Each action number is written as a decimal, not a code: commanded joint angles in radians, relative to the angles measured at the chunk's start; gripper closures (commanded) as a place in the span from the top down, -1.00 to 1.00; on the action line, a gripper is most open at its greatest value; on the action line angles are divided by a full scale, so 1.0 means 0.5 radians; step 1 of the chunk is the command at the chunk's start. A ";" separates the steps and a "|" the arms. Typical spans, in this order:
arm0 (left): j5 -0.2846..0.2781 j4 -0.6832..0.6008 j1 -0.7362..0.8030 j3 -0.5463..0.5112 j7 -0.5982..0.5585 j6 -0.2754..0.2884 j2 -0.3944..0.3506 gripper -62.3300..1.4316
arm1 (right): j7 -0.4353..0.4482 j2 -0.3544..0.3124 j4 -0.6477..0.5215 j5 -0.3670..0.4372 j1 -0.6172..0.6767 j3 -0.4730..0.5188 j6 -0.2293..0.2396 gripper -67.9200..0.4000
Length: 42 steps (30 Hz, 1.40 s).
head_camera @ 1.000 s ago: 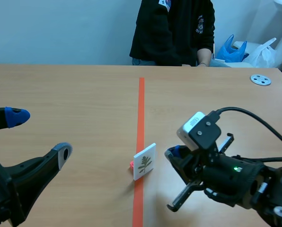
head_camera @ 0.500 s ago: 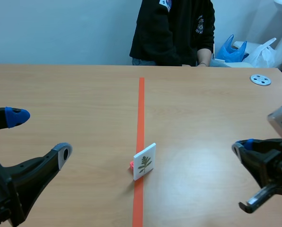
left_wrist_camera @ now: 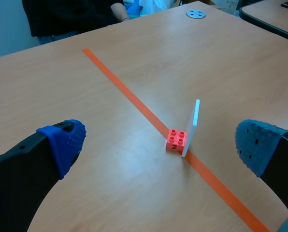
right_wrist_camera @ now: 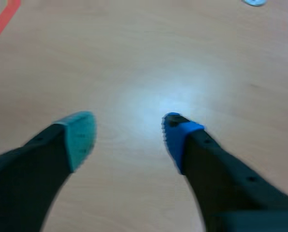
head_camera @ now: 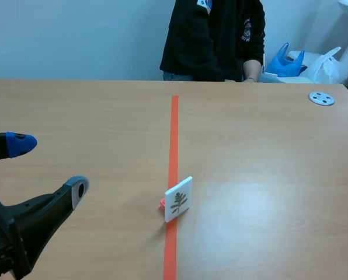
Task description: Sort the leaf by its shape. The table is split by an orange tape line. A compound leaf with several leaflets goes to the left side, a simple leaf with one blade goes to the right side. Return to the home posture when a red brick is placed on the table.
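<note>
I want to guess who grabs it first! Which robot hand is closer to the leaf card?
Left. The left gripper is open with the leaf card just ahead; the right gripper has no card anywhere in its view.

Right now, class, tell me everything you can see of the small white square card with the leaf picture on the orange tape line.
The small white square card is thin, flat and rigid-looking, printed with a dark green sprig that seems to bear several leaflets. It stands upright on its edge over the orange tape line, its back against a small red studded plastic brick. Nothing else touches it.
</note>
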<state>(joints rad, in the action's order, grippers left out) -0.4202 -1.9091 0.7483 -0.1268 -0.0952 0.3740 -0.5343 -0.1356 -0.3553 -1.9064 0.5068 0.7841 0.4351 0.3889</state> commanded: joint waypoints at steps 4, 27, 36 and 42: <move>-0.012 -0.031 -0.007 0.006 -0.032 0.005 0.014 1.00 | 0.067 -0.056 -0.013 0.089 -0.029 0.072 0.002 0.89; -0.012 -0.031 -0.007 0.006 -0.027 0.005 0.014 1.00 | 0.130 -0.674 0.271 0.044 -0.466 -0.579 0.214 1.00; -0.012 -0.031 -0.007 0.006 -0.027 0.004 0.014 1.00 | 0.307 -0.673 0.621 -0.082 -0.977 -1.182 0.258 1.00; -0.012 -0.031 -0.007 0.006 -0.027 0.004 0.014 1.00 | 0.457 -0.580 0.891 -0.250 -1.331 -1.566 0.258 1.00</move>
<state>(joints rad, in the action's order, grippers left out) -0.4202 -1.9091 0.7483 -0.1268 -0.0944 0.3740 -0.5343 0.0723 -0.6544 -1.4521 0.3767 0.1406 -0.3573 0.5171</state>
